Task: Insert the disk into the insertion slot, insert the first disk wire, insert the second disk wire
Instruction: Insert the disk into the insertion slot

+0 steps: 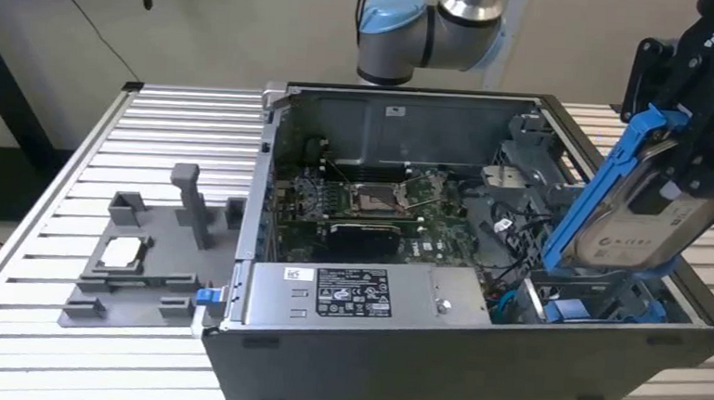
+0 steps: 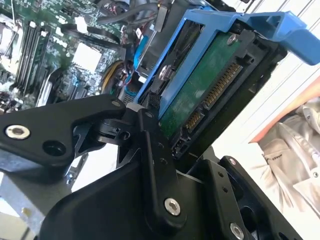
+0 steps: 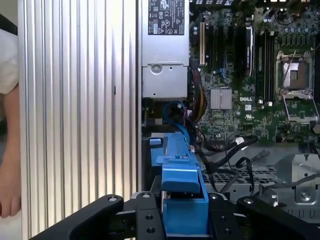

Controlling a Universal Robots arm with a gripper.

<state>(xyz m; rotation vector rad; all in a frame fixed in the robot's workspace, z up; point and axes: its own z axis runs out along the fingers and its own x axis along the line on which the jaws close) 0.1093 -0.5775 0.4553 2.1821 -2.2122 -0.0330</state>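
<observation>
The disk [image 1: 648, 213], a silver-grey drive in a bright blue carrier frame, hangs tilted and nearly on end at the exterior view's right, over the front corner of the open computer case. My gripper [image 1: 679, 169] is shut on its upper part. Just below its lower end lies the insertion slot [image 1: 580, 305], a grey metal bay with blue rails. In the second wrist view the disk's green circuit board and connector [image 2: 210, 87] face the camera, with a black finger [image 2: 150, 145] against the carrier. The blue carrier [image 3: 182, 200] sits above the bay [image 3: 162, 150] in the first wrist view.
A grey metal box with a white sticker [image 1: 351, 297] fills the case's front beside the bay. The motherboard [image 1: 370, 205] and loose black cables [image 3: 235, 147] lie behind. A grey plastic fixture with posts [image 1: 142, 261] stands on the slatted table [image 1: 51, 330]. A person's arm [image 3: 7, 150] is nearby.
</observation>
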